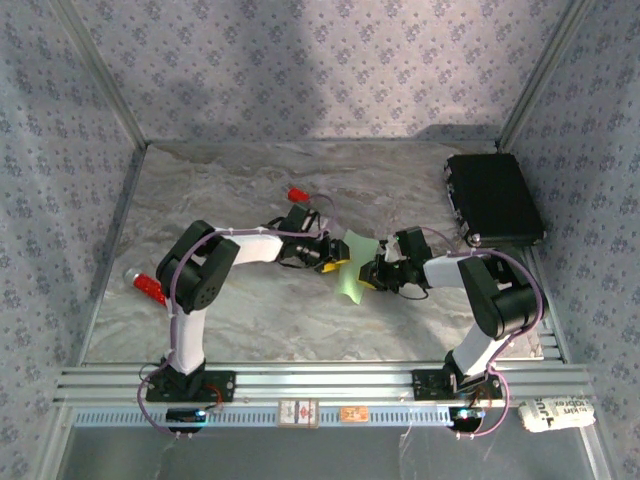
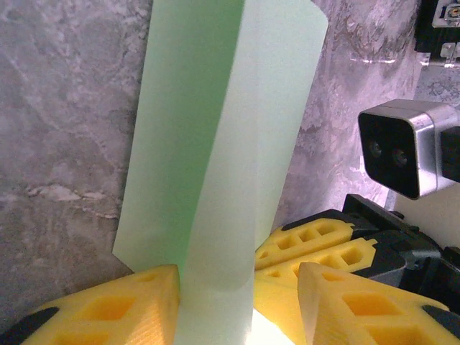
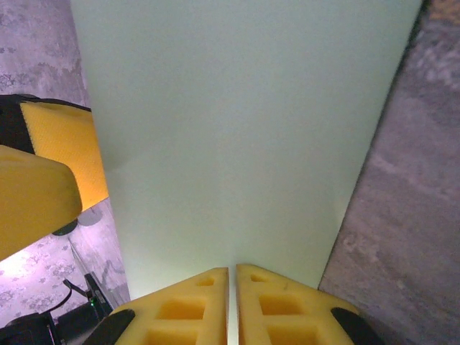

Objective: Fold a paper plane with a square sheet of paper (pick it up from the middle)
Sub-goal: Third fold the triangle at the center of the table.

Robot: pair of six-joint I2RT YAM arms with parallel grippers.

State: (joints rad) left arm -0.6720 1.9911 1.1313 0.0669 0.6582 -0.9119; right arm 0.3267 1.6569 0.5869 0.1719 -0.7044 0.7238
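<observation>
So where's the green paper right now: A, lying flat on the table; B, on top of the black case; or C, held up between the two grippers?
C: the paper stands between the left gripper and the right gripper, which is shut on its edge.

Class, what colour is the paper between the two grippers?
Pale green paper, clearest in the left wrist view.

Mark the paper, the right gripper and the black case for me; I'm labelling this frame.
square sheet of paper (image 1: 352, 278), top view, middle of the green sheet.
right gripper (image 3: 232, 273), right wrist view, between its closed fingertips.
black case (image 1: 495, 198), top view, centre of its top.
</observation>
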